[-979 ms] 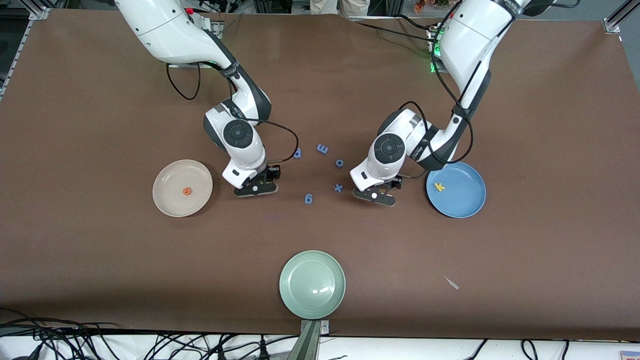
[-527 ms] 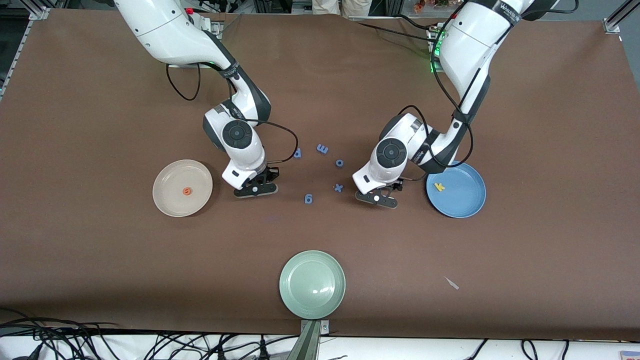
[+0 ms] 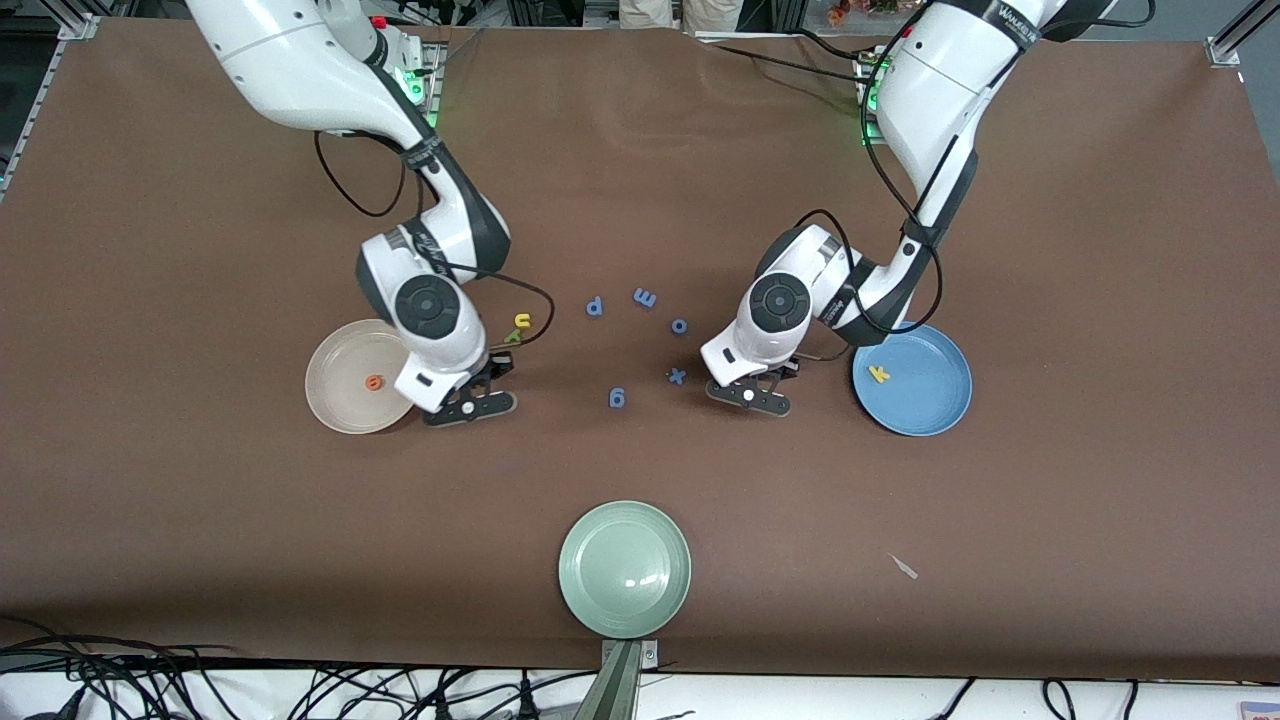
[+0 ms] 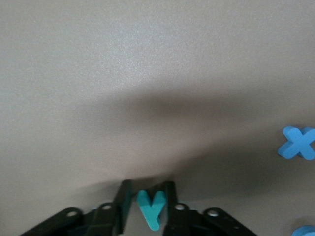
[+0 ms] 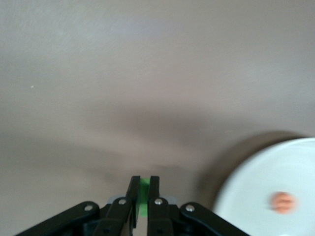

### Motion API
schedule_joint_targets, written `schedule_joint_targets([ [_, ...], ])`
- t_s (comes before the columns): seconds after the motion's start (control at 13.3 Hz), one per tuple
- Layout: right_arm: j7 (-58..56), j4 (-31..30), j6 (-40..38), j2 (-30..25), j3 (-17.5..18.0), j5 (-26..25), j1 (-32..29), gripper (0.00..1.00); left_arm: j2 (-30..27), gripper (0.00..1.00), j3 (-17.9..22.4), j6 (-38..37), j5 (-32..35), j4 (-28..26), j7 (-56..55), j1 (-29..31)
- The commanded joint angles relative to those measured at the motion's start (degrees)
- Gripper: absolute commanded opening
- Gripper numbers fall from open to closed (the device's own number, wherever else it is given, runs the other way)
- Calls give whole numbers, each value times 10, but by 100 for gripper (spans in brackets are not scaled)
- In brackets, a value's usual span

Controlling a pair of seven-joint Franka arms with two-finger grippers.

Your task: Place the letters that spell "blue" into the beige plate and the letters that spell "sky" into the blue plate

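The left gripper (image 4: 147, 204) is closing on a small teal y (image 4: 150, 208), with the blue plate (image 3: 925, 400) just beside it. The right gripper (image 5: 141, 194) clamps a thin green piece (image 5: 143, 196), probably the l, beside the beige plate (image 3: 335, 400), where the orange e (image 3: 373, 382) lies.

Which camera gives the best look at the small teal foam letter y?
The left wrist view: the small teal foam letter y sits plainly between the fingers of the left hand, which is closing on it. In the front view the left hand hides it entirely. The right wrist view does not show it.
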Motion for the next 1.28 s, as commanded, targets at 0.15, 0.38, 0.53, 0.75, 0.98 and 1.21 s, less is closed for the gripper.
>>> schedule_joint_targets([
  [0.15,-119,-44,-7,-33,-60,-2,-28,8,-1,17,4,1,3,-2,1,0],
  [0.38,-133,-141,69,-75,-92,0,-29,14,-28,17,4,-38,3,1,27,15],
  [0.53,-129,-158,82,-82,-98,19,-29,49,-62,17,4,-105,3,5,86,43],
  [0.75,-122,-144,61,-89,-91,64,-26,71,-88,18,4,-172,-6,13,182,91],
  [0.98,-19,-126,56,-79,-53,90,-10,75,-99,18,4,-204,-5,7,281,135],
  [1.21,92,-148,88,-74,-20,91,3,76,-98,19,5,-205,2,-13,348,174],
])
